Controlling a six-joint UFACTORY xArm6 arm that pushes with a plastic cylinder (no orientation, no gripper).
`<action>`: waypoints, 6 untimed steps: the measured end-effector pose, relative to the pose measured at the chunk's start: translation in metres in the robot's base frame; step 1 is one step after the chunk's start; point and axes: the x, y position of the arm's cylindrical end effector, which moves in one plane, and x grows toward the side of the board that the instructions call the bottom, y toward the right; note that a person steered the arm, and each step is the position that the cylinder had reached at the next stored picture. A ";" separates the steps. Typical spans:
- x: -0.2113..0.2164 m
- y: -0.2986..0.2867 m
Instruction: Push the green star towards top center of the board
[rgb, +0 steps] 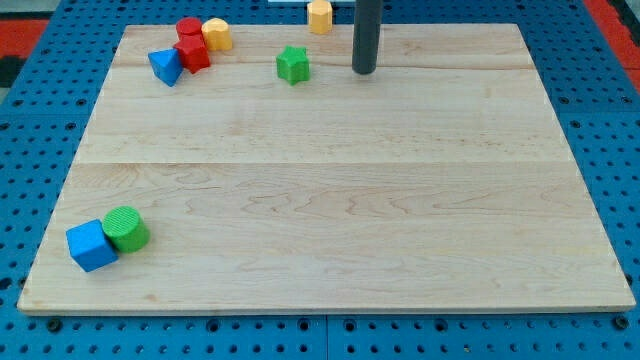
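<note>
My tip (364, 71), a bare dark rod w/ no jaws to open or shut, sits at 3 o'clock of the small green star block (292, 64), not touching. Star's near the wooden board (330, 200)'s 12 o'clock edge, a bit left of center, so prob. almost done.

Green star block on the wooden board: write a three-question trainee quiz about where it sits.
1. True or false: my tip touches the green star block.
2. Which lies nearer the star? A) red block cluster B) green cylinder block
3. Fill in: my tip stands on the star's view-____ side.

Key
1. False; bare wooden board shows between them.
2. A; the green cylinder sits by the blue cube block at the view's bottom left.
3. Right.
</note>
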 end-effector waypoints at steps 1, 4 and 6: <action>0.023 -0.066; -0.082 -0.065; -0.103 -0.066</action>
